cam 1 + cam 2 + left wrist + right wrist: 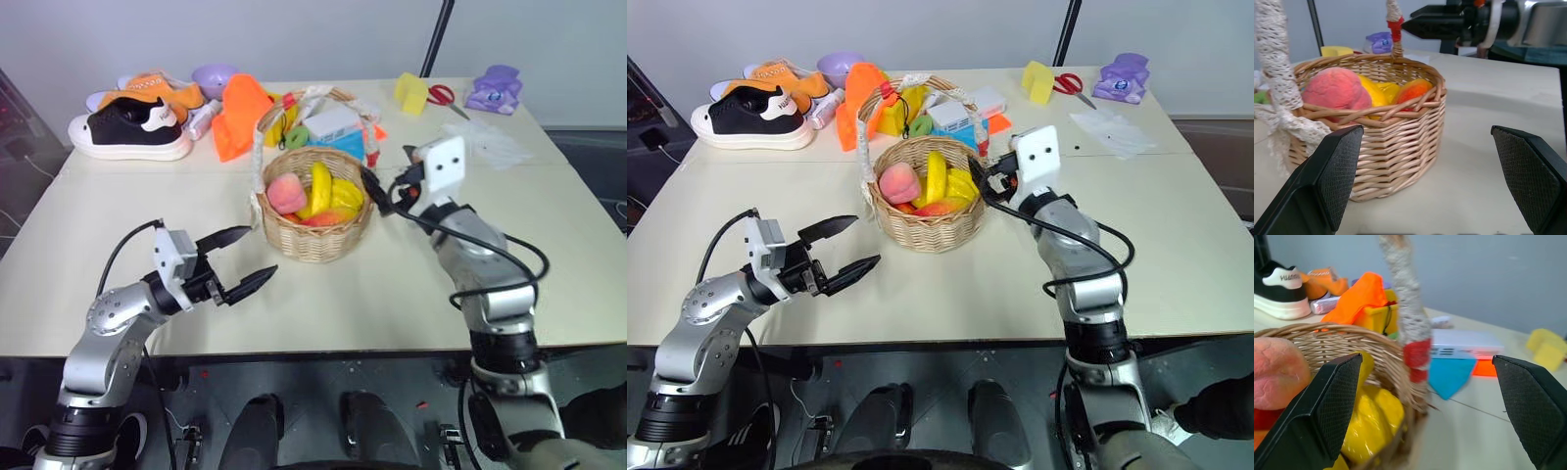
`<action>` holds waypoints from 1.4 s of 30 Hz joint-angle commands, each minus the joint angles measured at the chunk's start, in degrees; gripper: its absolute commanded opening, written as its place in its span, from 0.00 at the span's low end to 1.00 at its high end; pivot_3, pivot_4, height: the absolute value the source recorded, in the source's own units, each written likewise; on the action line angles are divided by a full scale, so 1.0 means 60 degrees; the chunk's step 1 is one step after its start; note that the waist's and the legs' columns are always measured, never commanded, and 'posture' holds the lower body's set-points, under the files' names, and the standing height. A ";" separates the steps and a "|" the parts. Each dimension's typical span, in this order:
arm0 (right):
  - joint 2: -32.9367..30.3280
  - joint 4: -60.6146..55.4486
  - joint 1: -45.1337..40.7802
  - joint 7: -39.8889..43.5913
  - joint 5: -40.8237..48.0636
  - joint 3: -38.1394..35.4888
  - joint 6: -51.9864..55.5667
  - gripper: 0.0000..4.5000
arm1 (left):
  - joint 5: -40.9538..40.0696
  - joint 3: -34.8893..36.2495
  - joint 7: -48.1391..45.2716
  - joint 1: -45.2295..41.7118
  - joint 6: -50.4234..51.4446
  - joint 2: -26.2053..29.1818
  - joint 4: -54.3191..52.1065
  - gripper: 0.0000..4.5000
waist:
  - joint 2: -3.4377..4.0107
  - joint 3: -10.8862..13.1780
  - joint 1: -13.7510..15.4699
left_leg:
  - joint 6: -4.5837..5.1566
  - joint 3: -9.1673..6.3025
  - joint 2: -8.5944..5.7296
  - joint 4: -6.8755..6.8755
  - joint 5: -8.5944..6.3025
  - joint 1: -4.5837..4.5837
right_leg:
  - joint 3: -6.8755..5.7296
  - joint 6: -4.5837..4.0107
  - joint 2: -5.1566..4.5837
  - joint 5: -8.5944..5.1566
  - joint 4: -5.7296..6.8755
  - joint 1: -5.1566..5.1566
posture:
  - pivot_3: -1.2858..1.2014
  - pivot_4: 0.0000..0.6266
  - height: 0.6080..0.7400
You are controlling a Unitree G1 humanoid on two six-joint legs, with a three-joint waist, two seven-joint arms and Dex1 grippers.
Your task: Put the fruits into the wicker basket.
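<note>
One basket (318,227) on the table (118,284), round, light-tan wicker, with a tall arched handle (294,103) wrapped in white lace and a bit of red tape near the base. The fruits are already inside: one pink-red peach (287,193) on the left side and one orange fruit (1413,90) with a red blush tucked low toward the front. There are also bananas (333,191) in there, a yellow bunch; I can't count them properly.

Two grippers. The left gripper (242,260) hangs just off the basket's near-left side, jaws spread wide, nothing in them. The right gripper (982,176) sits right beside the basket's right rim, jaws also wide apart and empty.

Back of the table: three shoes, one black-and-white sneaker (127,130) and two orange (157,91). The black one has lettering on its heel tab, but I can't read it for sure. Also one purple bowl (214,76), one orange cloth (240,116), one pair of red scissors (443,96) and a white box (331,122).
</note>
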 commanded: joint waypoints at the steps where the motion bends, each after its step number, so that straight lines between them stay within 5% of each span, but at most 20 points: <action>1: 0.0024 0.0380 -0.0495 0.0180 -0.0089 -0.0080 -0.0616 0.99 | 0.0010 0.0255 0.0147 0.0094 -0.0153 0.0011 -0.0377 1.00 | 0.0000 0.0000 0.0025 | 0.0000 -0.0002 0.0000 -0.0001 0.0000 -0.0001 | -0.0002 0.0002 -0.0001 0.0001 0.0000 0.0001 | 0.52 0.24 1.00; 4: 0.0085 0.0965 -0.0799 0.0228 -0.0171 -0.0080 -0.0936 0.99 | 0.0001 0.0274 0.0257 0.0307 -0.0181 -0.0025 -0.0481 1.00 | 0.0000 0.0000 0.0005 | 0.0000 0.0001 -0.0001 -0.0001 0.0000 -0.0003 | -0.0002 0.0003 -0.0007 0.0002 -0.0001 0.0000 | 0.52 0.24 1.00; 7: 0.0219 0.1308 -0.0915 0.0246 -0.0190 -0.0045 -0.1138 0.81 | -0.0018 0.0244 0.0349 0.0458 -0.0186 -0.0070 -0.0597 1.00 | 0.0000 0.0000 -0.0002 | 0.0000 -0.0001 0.0000 -0.0002 0.0000 -0.0003 | -0.0002 0.0003 -0.0006 0.0002 0.0000 -0.0001 | 0.52 0.24 1.00; 14: 0.0389 0.1477 -0.0950 0.0283 -0.0138 -0.0122 -0.1277 0.00 | -0.0048 0.0219 0.0415 0.0507 -0.0144 -0.0073 -0.0667 1.00 | 0.0000 0.0001 0.0000 | 0.0000 -0.0001 0.0000 -0.0002 0.0000 -0.0003 | -0.0002 0.0003 -0.0006 0.0002 0.0001 -0.0001 | 0.52 0.24 1.00; 26: -0.0345 0.0786 -0.0817 0.0526 0.0148 -0.0962 -0.1245 0.00 | -0.0030 0.0208 0.0139 0.0184 -0.0174 0.0026 -0.0305 1.00 | 0.0006 0.0005 0.0051 | 0.0000 -0.0002 -0.0003 -0.0002 0.0000 -0.0007 | -0.0003 0.0004 -0.0007 0.0002 0.0001 -0.0003 | 0.52 0.24 1.00; 37: -0.3189 -0.0084 0.1043 0.0676 0.0245 -0.4001 -0.1363 0.00 | 0.0416 -0.0597 -0.0997 -0.1807 -0.0818 -0.0391 0.1816 1.00 | 0.0004 0.0007 0.0076 | 0.0000 -0.0006 -0.0019 -0.0002 0.0000 -0.0013 | -0.0009 0.0013 -0.0010 0.0000 -0.0004 0.0003 | 0.52 0.24 1.00; 42: -0.3289 -0.0624 0.2429 0.0045 0.0251 -0.5457 -0.1291 0.00 | 0.0698 -0.0995 -0.1846 -0.3198 -0.1348 -0.0756 0.3522 1.00 | 0.0011 0.0007 0.0040 | 0.0001 0.0001 -0.0019 -0.0002 0.0000 -0.0007 | -0.0004 0.0020 -0.0004 0.0000 0.0003 0.0002 | 0.52 0.24 1.00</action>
